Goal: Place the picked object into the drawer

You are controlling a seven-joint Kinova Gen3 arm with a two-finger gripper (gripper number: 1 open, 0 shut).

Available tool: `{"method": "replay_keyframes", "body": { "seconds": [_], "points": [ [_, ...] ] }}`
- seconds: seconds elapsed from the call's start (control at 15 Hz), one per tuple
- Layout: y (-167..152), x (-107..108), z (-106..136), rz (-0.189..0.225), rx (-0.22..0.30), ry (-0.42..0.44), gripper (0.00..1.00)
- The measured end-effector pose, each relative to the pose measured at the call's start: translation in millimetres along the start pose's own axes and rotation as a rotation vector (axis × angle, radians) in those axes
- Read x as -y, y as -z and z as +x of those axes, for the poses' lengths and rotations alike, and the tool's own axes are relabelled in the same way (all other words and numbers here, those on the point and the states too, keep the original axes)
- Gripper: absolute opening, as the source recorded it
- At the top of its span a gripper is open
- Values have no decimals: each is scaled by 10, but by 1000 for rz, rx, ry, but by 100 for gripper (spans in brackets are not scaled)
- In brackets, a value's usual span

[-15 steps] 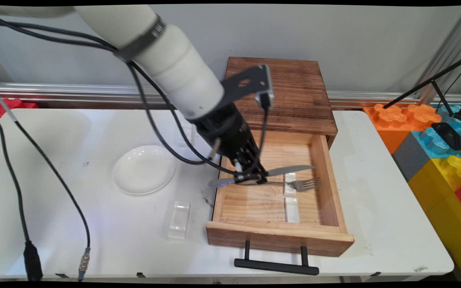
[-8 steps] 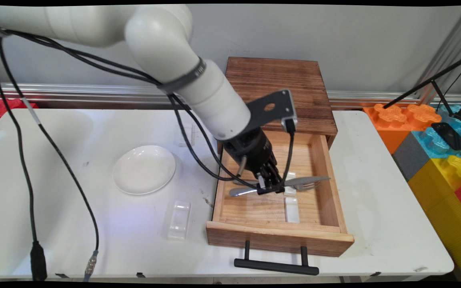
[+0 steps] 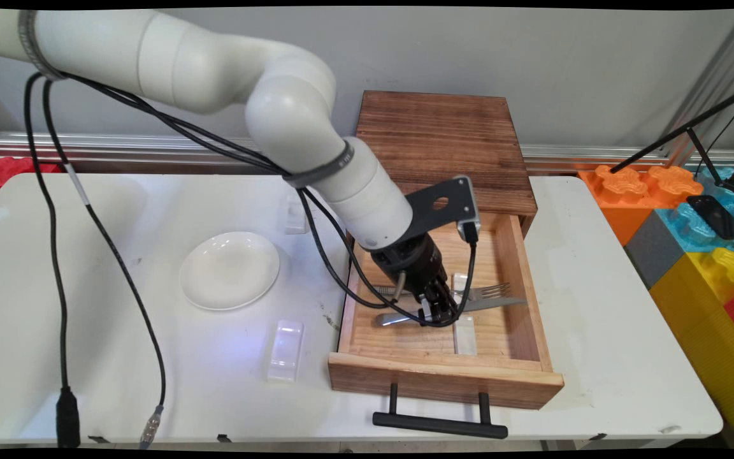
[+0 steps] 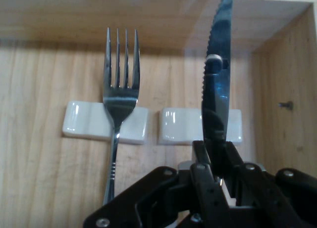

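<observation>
The gripper (image 3: 441, 314) is inside the open wooden drawer (image 3: 526, 319), its fingers (image 4: 210, 173) clamped on a serrated knife (image 4: 218, 84) near the handle end. The knife is held roughly level, blade toward the drawer's right wall, and lies over the nearer of two white rests (image 4: 198, 125) in the drawer; whether it touches this rest cannot be told. A fork (image 4: 120, 97) lies just beside the knife, toward the drawer's back, its neck on the farther rest (image 4: 81, 120). Left of the drawer, on the white table (image 3: 596, 319), stand a white plate (image 3: 229, 269) and two more white rests: one near the drawer's front corner (image 3: 285, 350), one near its back corner (image 3: 294, 215).
</observation>
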Motion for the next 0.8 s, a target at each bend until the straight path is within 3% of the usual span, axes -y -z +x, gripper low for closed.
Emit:
{"method": "replay_keyframes", "body": {
  "seconds": [0.8],
  "points": [
    [-322, 68, -113, -43, 11, 24, 0]
  ]
}}
